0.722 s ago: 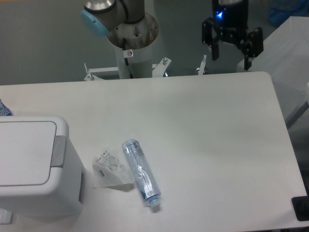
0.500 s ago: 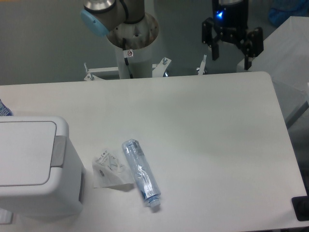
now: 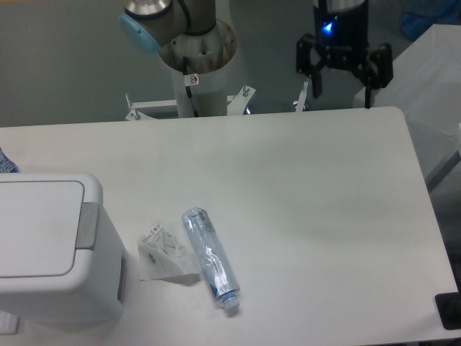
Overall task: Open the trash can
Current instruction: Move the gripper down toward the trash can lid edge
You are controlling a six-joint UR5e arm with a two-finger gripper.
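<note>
**A:** Where am I with this one? Start with the big things.

**B:** The desk (image 3: 302,216) carries everything. The trash can (image 3: 50,252) sits at the near left corner, and its flat lid (image 3: 36,227) lies shut. The grey push tab (image 3: 88,225) on the rim faces the middle of the desk, and nothing is touching it.

**A:** So nothing is done yet?

**B:** That is my reading. I judge the whole job is still ahead: cross the desk, come down on that tab, press.

**A:** And my claw?

**B:** The claw (image 3: 344,81) hangs beyond the far edge, toward the far right corner, well apart from the can. Its fingers are spread and hold nothing.

**A:** Anything in the way?

**B:** A clear plastic bottle (image 3: 209,257) lies on its side near the front edge, just right of the can, with a crumpled wrapper (image 3: 164,252) between the two. Both lie low, so I would guess a high approach passes over them.
</note>
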